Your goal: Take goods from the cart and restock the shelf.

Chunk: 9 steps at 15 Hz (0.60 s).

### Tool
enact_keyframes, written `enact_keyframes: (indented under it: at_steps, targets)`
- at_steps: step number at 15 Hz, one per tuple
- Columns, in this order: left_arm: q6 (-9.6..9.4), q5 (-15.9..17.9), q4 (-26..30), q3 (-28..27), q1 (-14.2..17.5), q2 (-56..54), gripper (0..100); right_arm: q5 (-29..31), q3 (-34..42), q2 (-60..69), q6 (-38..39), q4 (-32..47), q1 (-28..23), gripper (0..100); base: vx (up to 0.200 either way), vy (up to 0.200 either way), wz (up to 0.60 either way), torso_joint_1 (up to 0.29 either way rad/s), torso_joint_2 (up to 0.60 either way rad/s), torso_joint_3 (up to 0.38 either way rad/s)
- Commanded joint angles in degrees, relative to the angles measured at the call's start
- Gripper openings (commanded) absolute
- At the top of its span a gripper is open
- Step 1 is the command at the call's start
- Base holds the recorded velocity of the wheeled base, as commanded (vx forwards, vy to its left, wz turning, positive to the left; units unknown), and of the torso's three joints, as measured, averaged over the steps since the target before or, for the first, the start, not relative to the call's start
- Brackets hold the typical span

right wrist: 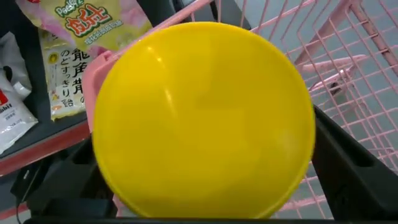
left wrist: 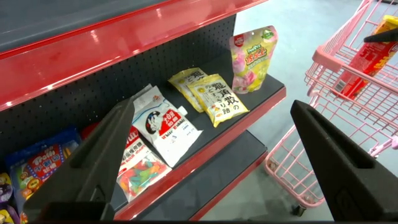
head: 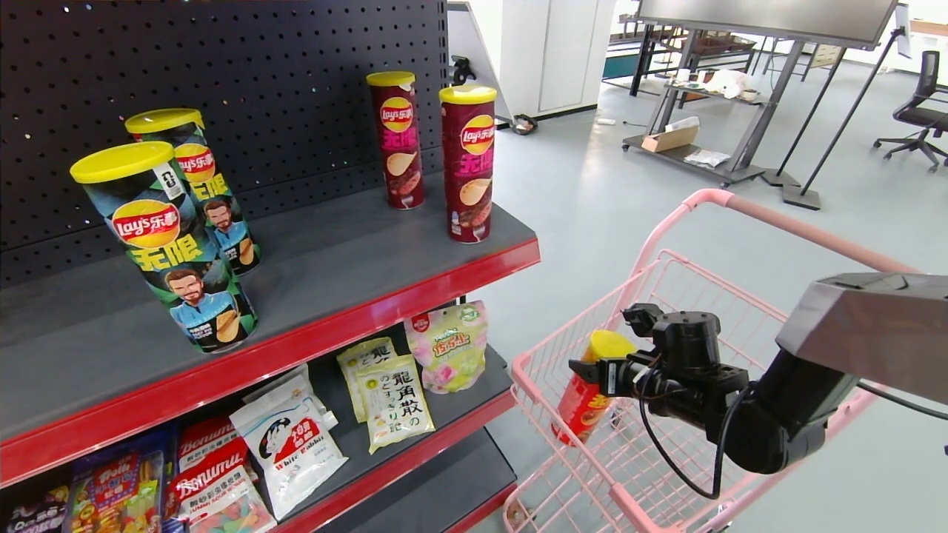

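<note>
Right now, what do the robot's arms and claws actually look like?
The right arm is mostly black with rounded, chunky joints and an angular silver-grey housing. A thin black cable loops under its wrist; its claw is black too. The left claw has two broad, matte black fingers tapering toward the tips.
</note>
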State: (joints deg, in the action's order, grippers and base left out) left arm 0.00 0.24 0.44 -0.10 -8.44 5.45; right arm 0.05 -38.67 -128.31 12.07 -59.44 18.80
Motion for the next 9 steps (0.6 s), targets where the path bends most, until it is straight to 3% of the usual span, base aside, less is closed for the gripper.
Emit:
enact_keyframes:
  at_steps: [1, 2, 5, 9]
  targets:
    - [0.0, -0.1, 0.0, 0.0, 0.0, 0.0, 100, 0.0, -0.3, -0.5, 0.1, 0.0, 0.3, 100, 0.0, 0.0, 0.0, 0.0, 0.0, 0.0]
    - [0.0, -0.1, 0.0, 0.0, 0.0, 0.0, 100, 0.0, -0.3, -0.5, 0.1, 0.0, 0.3, 0, 0.0, 0.0, 0.0, 0.0, 0.0, 0.0]
    - [0.0, 0.0, 0.0, 0.0, 0.0, 0.0, 100, 1.2, 0.5, -3.4, -0.1, -5.2, 0.7, 0, 0.0, 0.0, 0.0, 0.0, 0.0, 0.0]
    - [0.0, 0.0, 0.0, 0.0, 0.0, 0.0, 100, 3.9, 3.9, 2.5, -1.0, -5.2, 1.4, 0, 0.0, 0.0, 0.0, 0.0, 0.0, 0.0]
